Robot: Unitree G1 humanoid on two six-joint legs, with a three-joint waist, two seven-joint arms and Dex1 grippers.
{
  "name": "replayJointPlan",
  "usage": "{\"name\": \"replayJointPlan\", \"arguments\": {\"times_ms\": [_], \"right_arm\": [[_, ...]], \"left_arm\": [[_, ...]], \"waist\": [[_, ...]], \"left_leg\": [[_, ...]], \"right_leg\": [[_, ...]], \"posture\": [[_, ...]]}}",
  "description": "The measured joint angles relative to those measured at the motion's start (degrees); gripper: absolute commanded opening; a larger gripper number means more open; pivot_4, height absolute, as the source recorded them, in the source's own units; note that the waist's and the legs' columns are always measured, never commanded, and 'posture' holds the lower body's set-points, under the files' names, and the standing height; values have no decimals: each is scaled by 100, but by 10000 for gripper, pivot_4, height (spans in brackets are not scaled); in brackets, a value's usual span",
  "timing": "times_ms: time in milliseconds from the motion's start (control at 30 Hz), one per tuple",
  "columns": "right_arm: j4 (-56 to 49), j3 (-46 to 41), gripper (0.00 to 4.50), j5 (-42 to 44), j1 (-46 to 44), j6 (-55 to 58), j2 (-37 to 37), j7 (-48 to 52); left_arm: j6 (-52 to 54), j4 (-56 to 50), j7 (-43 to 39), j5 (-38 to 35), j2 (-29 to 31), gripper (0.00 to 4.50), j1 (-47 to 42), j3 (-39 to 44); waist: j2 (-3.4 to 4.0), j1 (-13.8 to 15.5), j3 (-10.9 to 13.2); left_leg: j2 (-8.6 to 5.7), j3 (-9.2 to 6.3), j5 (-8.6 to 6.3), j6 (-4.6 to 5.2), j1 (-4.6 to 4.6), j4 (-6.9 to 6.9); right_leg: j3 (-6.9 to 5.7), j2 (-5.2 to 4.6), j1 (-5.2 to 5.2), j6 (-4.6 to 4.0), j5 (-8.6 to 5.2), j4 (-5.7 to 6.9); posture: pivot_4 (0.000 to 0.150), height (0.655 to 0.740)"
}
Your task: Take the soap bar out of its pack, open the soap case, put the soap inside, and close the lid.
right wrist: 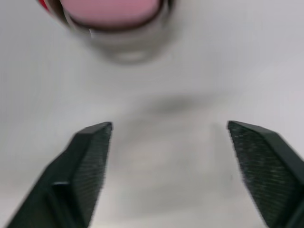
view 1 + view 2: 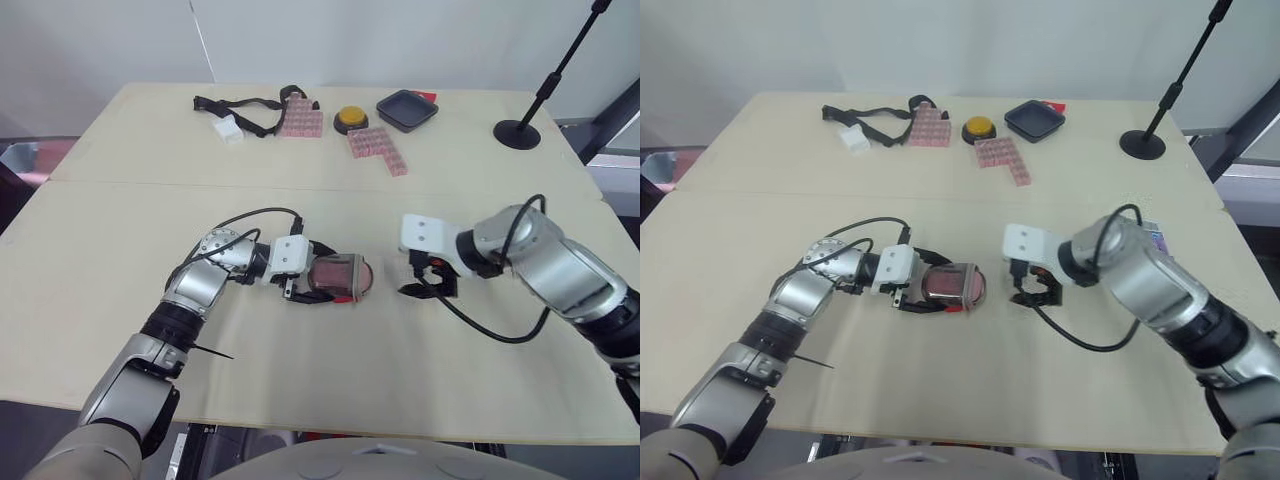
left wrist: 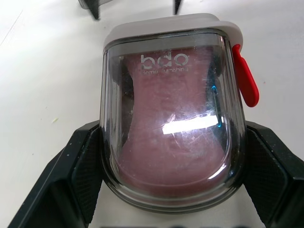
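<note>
Gripping the soap case (image 2: 342, 277) across its two long sides, the left gripper (image 2: 318, 274) holds it flat on the table (image 2: 120, 300), near the middle of the near half. The clear lid is down over the pale base, the pink soap (image 3: 171, 152) shows through it, and a red tab (image 3: 247, 80) sticks out at one edge. Just to the right, the right gripper (image 2: 414, 276) points at the case's rounded end with its fingers spread wide and empty, and bare tabletop lies between them. A black cable (image 2: 490, 335) from the right arm loops over the table on the near right. Most of the other things lie well apart along the far edge. From left to right they are a black strap (image 2: 245, 105), a small white block (image 2: 228, 128), a pink knobbly slab (image 2: 300, 118), a yellow button (image 2: 351, 119), a second pink slab (image 2: 378, 150) a little nearer, a black tray (image 2: 407, 109) and the round foot of a stand (image 2: 517, 132).
</note>
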Motion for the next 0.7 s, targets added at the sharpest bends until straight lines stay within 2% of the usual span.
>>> {"name": "replayJointPlan", "arguments": {"times_ms": [300,700], "right_arm": [[-284,-292,235,327,344,-423,323,-67],[-266,-202,235,293,294,-519,550,-289]], "left_arm": [[76,-4,90,-47,-72,34675,-16,-8],[161,-39,132,-96,-84,34675,-20,-7]], "waist": [[0,-11,0],[0,-13,0]], "left_leg": [[1,0,0,0,1,2],[1,0,0,0,0,3]], "right_leg": [[0,1,0,0,0,3],[0,1,-1,0,0,3]], "posture": [[1500,7400],[1500,7400]]}}
